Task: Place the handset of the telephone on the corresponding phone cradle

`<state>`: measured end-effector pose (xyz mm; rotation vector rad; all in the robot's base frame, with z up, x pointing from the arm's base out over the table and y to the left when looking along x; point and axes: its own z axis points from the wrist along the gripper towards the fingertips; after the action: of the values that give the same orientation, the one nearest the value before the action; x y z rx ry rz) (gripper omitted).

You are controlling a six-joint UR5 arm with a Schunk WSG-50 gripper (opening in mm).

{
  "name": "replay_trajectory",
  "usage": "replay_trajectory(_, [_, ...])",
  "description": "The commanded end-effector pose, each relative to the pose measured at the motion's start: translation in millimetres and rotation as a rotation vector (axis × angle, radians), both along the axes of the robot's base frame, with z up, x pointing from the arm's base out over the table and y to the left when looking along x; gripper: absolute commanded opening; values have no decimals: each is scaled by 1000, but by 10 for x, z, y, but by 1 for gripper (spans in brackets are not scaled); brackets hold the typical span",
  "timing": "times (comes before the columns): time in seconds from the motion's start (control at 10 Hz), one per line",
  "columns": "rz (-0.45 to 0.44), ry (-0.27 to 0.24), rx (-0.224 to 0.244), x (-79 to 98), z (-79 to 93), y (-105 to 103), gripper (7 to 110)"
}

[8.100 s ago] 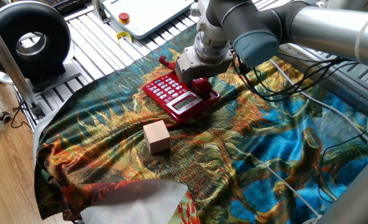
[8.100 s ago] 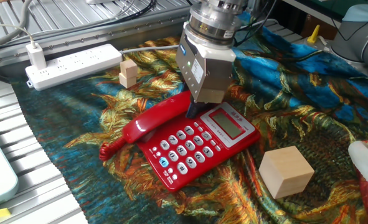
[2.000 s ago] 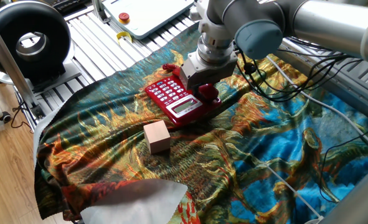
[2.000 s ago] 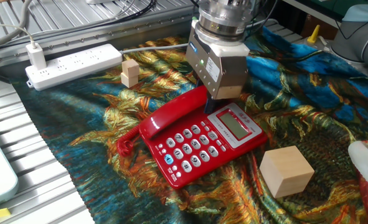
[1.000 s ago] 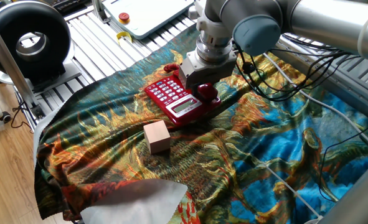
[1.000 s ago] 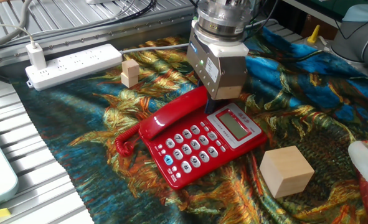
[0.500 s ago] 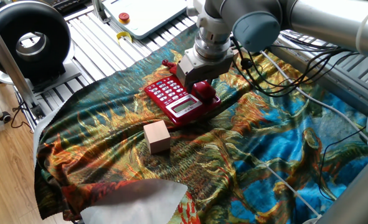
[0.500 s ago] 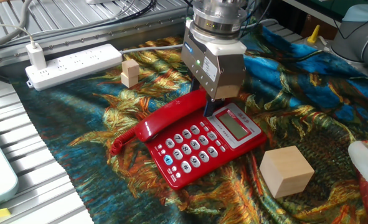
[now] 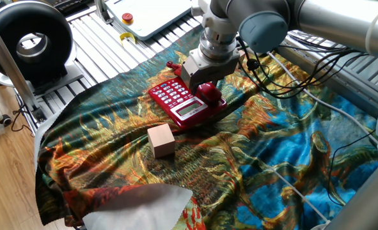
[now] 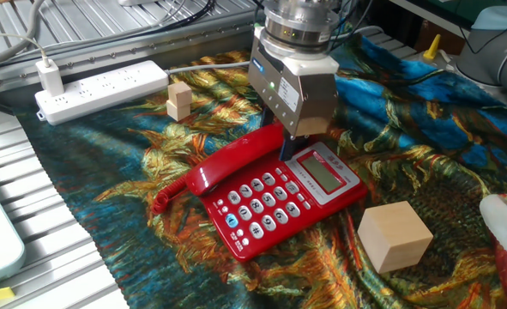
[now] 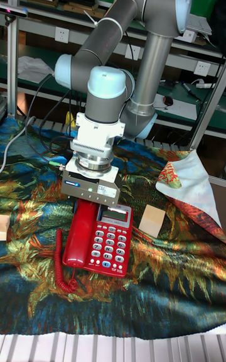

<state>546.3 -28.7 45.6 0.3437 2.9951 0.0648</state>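
Note:
The red telephone (image 10: pixel 280 202) lies on the patterned cloth, keypad and grey display facing up. The glossy red handset (image 10: pixel 232 161) lies along the base's far-left edge, over the phone cradle, which it hides. Whether it is fully seated I cannot tell. My gripper (image 10: pixel 281 142) stands upright over the handset's display-side end, shut on it, its fingertips mostly hidden behind its body. In the tall fixed view the gripper (image 11: pixel 86 206) sits above the handset (image 11: pixel 78 236) at the left of the telephone (image 11: pixel 110 241). The one fixed view shows the handset's rounded end (image 9: pixel 208 92) under the gripper (image 9: pixel 200 83).
A tan wooden cube (image 10: pixel 394 236) sits right of the phone. Two small stacked wooden blocks (image 10: pixel 178 100) and a white power strip (image 10: pixel 99 86) lie at the back left. The handset's red coiled cord (image 10: pixel 169 199) trails left. Arm cables (image 9: pixel 291 89) cross the cloth.
Over the last second the gripper shifted slightly left with the handset's end, and the handset's free end swung a little left. The last half second shows almost no motion.

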Motion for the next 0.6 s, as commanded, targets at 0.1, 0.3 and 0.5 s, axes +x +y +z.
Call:
replay_trajectory(0.1, [-55,4,6,21,62,63,66])
replay_trajectory(0.3, [-75,4,10,27,79,103,44])
replay_trajectory(0.5, [-82,6,7,26,73,96,44])
